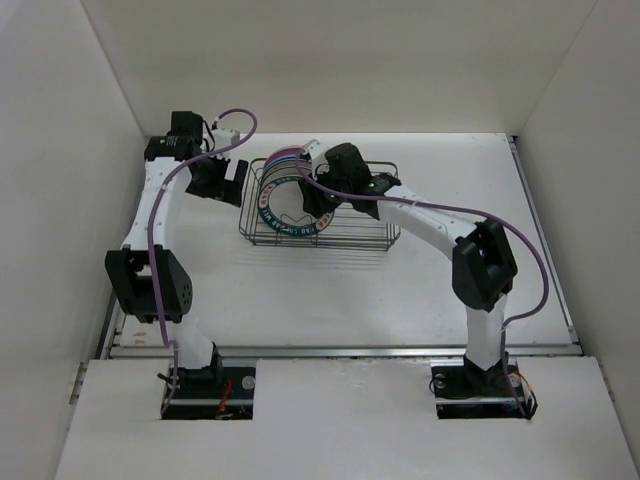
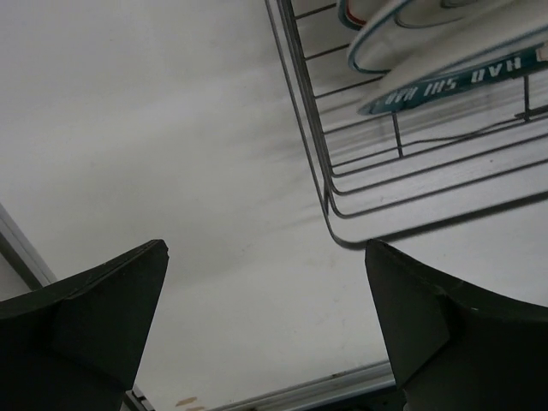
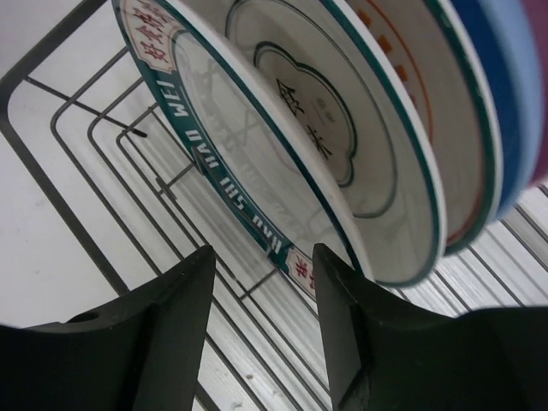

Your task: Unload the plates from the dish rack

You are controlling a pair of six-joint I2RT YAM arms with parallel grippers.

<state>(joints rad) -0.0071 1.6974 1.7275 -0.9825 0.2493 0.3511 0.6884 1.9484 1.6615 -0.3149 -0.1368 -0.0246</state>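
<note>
The dish rack (image 1: 350, 243) of dark wire stands mid-table. Several plates (image 1: 283, 192) stand on edge at its left end. In the right wrist view the front plate (image 3: 214, 184) has a green lettered rim. Behind it stand a white green-rimmed plate (image 3: 342, 128), an orange-patterned one (image 3: 432, 77), a blue one (image 3: 505, 111) and a pink edge (image 3: 539, 86). My right gripper (image 1: 318, 172) hangs over the plates. It (image 3: 264, 253) is open, with the front plate's rim in the gap by the right finger (image 3: 351, 325). My left gripper (image 1: 232, 180) is open and empty, left of the rack.
In the left wrist view, the left gripper (image 2: 265, 248) is above bare white table, with the rack's corner (image 2: 332, 218) and plate edges (image 2: 445, 86) to the upper right. White walls enclose the table. A metal rail (image 1: 340, 350) runs along the near edge.
</note>
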